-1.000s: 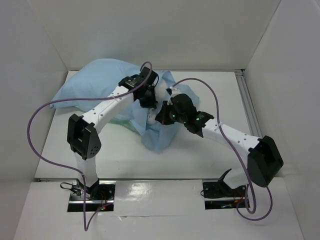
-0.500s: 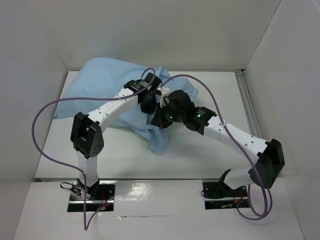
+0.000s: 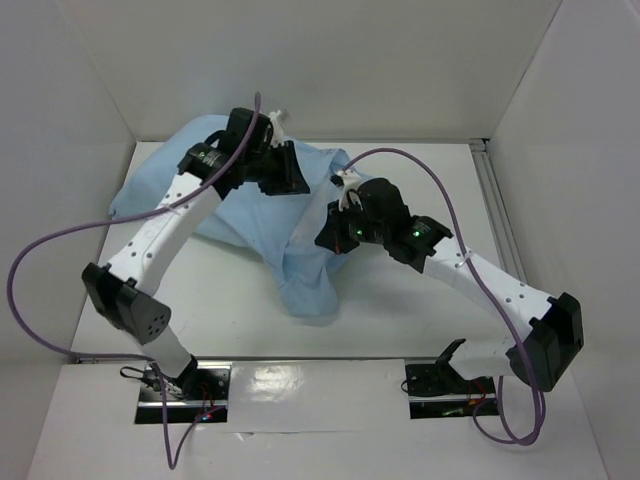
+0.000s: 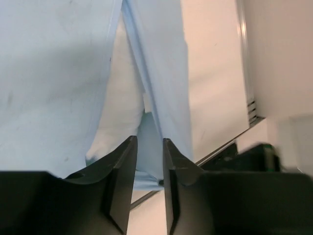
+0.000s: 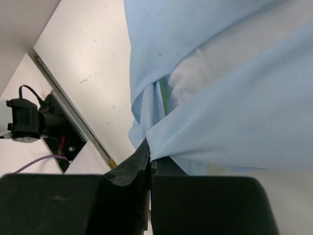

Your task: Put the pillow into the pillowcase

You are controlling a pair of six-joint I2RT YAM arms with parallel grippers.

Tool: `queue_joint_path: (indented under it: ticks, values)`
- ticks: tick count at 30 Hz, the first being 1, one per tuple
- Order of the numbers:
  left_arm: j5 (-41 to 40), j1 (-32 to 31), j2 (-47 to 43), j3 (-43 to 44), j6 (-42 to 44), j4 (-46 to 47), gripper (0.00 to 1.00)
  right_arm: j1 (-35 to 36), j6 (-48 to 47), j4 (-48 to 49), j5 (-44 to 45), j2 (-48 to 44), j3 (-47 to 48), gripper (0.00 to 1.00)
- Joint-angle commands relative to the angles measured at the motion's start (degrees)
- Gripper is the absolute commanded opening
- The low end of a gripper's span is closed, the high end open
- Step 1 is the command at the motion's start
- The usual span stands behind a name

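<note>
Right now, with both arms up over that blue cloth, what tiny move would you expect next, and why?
Probably the left gripper closes on the pillowcase fold: its jaws stand slightly apart above the cloth, while the right gripper already pinches an edge, with the white pillow showing inside.

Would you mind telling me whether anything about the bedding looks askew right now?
The pillowcase lies bunched and twisted, its loose end trailing toward the near table edge. White pillow fabric peeks through folds, so it's only partly covered.

White-walled lab test enclosure [image 3: 300,60]
</note>
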Motion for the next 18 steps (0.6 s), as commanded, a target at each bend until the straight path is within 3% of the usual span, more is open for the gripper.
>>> queue_joint_path:
  ticks: [1, 6, 8, 9, 10, 11, 12, 13, 14, 18]
  values:
    - [-2.2, 1.3, -3.9, -1.5, 1.9, 0.2, 0.41, 0.4, -0.9, 3.8, -1.6, 1.1, 5.0, 0.00]
    - [-4.2, 3.2, -8.6, -6.9, 0.2, 2.2, 0.47, 0.4, -1.7, 10.2, -2.9, 7.8, 8.6, 0.00]
    - [-4.2, 4.4, -9.9, -7.6, 0.2, 2.8, 0.47, 0.4, -1.7, 7.0, -7.3, 14.2, 18.3, 0.01]
    - [-4.2, 5.2, -10.8, -8.1, 0.2, 2.8, 0.47, 1.6, -2.9, 2.3, -8.1, 16.9, 25.2, 0.12]
    - [-4.2, 5.2, -11.9, -8.2, 0.2, 2.8, 0.47, 4.7, -4.2, -8.3, -7.0, 19.3, 38.8, 0.29]
    - [-4.2, 5.9, -12.4, -8.8, 0.2, 2.8, 0.47, 6.7, -7.7, -12.3, -2.0, 21.9, 43.5, 0.48]
    - [-4.7, 5.9, -12.4, -9.7, 0.2, 3.5, 0.47, 8.3, -8.8, -15.8, 1.6, 21.9, 46.2, 0.60]
    - [-4.7, 6.7, -13.3, -10.3, 0.2, 3.5, 0.47, 9.4, -8.9, -15.2, 5.2, 20.7, 44.9, 0.62]
    - [-4.7, 6.7, -13.3, -10.9, 0.2, 4.1, 0.47, 9.4, -8.9, -13.8, 7.9, 18.9, 42.1, 0.63]
    - [-4.2, 8.0, -13.3, -12.2, 0.2, 4.1, 0.47, 1.1, -1.8, -12.1, 14.4, 12.5, 31.6, 0.23]
